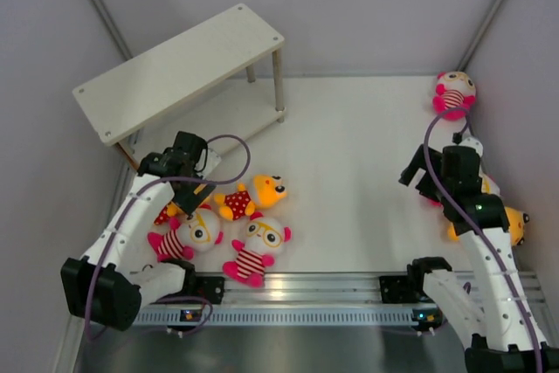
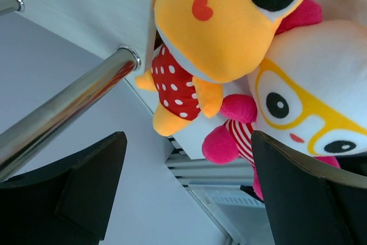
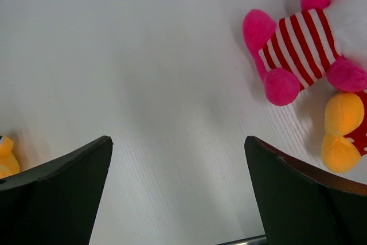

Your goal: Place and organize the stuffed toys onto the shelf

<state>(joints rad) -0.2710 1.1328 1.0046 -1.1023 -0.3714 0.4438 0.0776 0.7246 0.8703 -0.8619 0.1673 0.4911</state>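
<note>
**While the shelf waits at the far left, the stuffed toys lie on the table**

Where the top view shows them, all the stuffed toys rest on the white table point(image 1: 349, 155), off the shelf point(image 1: 179, 67), whose cream upper board and lower board carry none of them. Four sit clustered by the left arm: an orange toy in a red dotted shirt point(image 1: 253, 196), two glasses-faced toys in striped shirts point(image 1: 258, 246) point(image 1: 188, 238), and another dotted-shirt toy point(image 1: 166, 213) partly under the arm. The left gripper point(image 2: 186, 159) hangs over this cluster, jaws spread wide, gripping nothing. At the far right corner lies one more striped toy point(image 1: 454, 93); an orange toy point(image 1: 515, 224) shows beside the right arm. The right gripper point(image 3: 178, 159) is likewise spread apart over bare table.
</note>
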